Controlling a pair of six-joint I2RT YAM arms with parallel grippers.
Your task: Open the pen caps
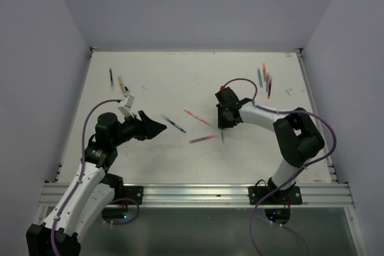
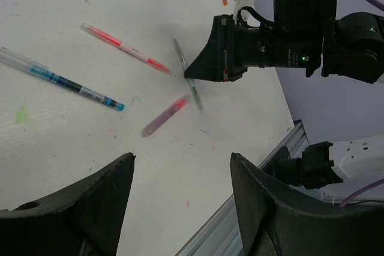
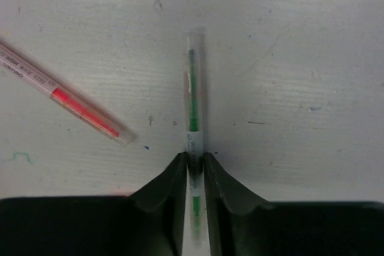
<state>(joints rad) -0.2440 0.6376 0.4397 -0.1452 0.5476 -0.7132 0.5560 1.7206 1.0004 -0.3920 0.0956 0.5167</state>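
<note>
Green pen [image 3: 193,88] pinched between right fingers [image 3: 171,183], left fingers [image 2: 90,208] spread apart

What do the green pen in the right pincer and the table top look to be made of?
Green pen: probably clear, glossy plastic; the green ink tube shows through the barrel. Table top: white and matte, perhaps painted or laminated board; it shows faint grain lines and ink marks, with no glare.

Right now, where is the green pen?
In the right wrist view, the green pen lies pinched by the right end effector, a red pen to its left.
</note>
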